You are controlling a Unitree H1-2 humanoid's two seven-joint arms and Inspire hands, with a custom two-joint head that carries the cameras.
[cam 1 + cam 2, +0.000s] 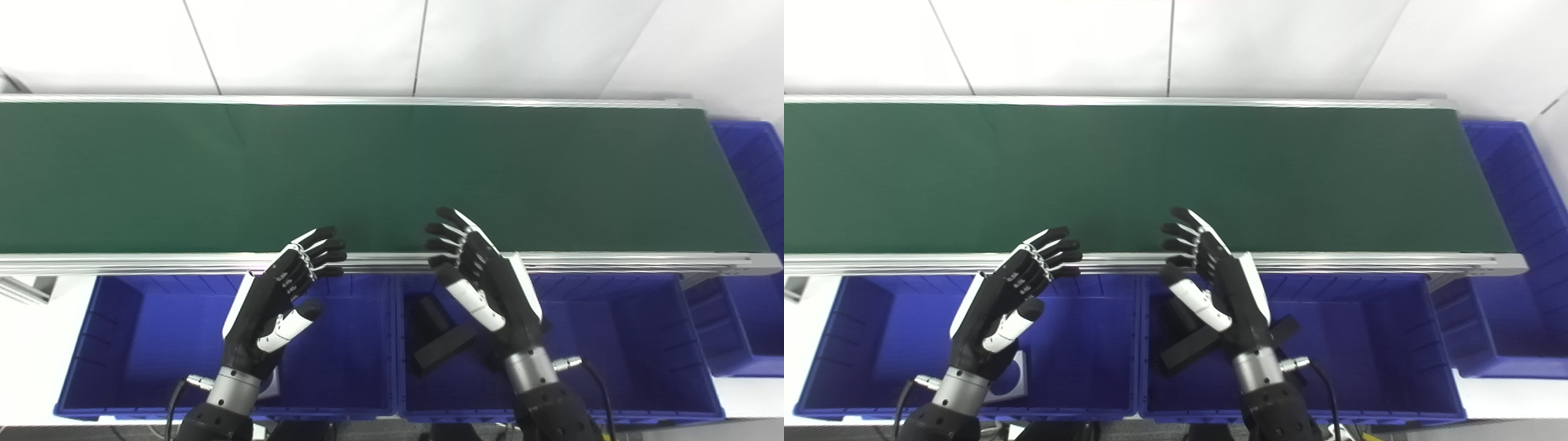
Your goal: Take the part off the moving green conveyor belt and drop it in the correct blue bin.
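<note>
Both hands idle above the bins, fingers spread, holding nothing.
Your left hand (278, 300) and right hand (484, 282) hover at the green conveyor belt (392, 177), which carries no part. Black parts (438, 340) already lie in the middle blue bin (643, 343); you're waiting for the next pick.

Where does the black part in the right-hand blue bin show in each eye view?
Left eye view: black part lies in the bin's left half, just left of the right hand.
Right eye view: black part sits partly behind that hand.
Shared landmark: the divider between the two front bins.
</note>
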